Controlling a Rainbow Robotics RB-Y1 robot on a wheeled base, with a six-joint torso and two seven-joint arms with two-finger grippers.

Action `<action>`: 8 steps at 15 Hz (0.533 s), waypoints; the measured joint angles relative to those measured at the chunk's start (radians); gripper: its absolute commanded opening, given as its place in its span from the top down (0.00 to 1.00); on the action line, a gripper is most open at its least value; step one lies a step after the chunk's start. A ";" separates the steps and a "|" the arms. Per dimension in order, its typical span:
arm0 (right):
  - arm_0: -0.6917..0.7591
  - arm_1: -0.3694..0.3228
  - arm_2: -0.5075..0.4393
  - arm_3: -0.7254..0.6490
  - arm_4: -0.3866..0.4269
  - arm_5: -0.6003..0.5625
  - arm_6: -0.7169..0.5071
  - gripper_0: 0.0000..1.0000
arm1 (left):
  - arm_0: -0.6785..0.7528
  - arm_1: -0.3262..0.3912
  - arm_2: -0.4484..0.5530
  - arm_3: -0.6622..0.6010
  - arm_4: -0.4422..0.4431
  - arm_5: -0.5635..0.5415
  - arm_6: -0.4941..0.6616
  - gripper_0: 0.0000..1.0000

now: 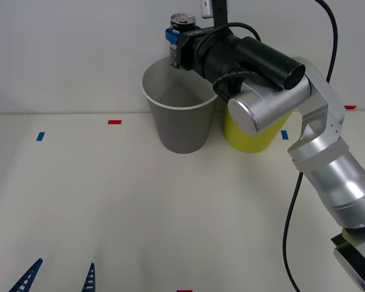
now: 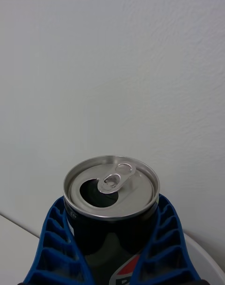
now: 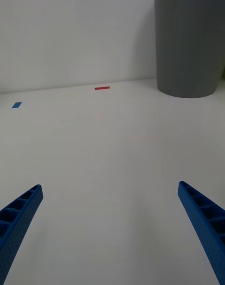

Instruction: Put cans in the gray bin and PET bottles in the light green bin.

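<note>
Right gripper [image 1: 177, 42] raised above the far rim of the gray bin [image 1: 179, 125], blue fingers [image 2: 51, 247] clamped on either side of the can [image 2: 111, 196]. Can upright, pull-tab top opened, held over the bin's mouth. Light green bin [image 1: 249, 137] just beside the gray one, partly behind the arm. Left gripper [image 3: 112, 229] low over the bare surface [image 1: 140, 213], fingers spread wide, holding nothing, well apart from both bins.

Glossy metal can [image 2: 111, 205]; matt plastic gray bin [image 1: 179, 115]; ribbed fingers [image 2: 51, 247].
</note>
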 measured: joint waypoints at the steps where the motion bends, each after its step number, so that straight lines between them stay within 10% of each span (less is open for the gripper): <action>1: 0.000 0.001 0.000 0.000 0.009 0.000 -0.002 0.00 | 0.000 0.000 0.000 0.000 0.000 0.000 0.000 0.00; 8: 0.005 0.013 -0.017 -0.032 0.031 -0.003 0.006 0.00 | 0.000 0.000 0.000 0.000 0.000 0.000 0.000 0.00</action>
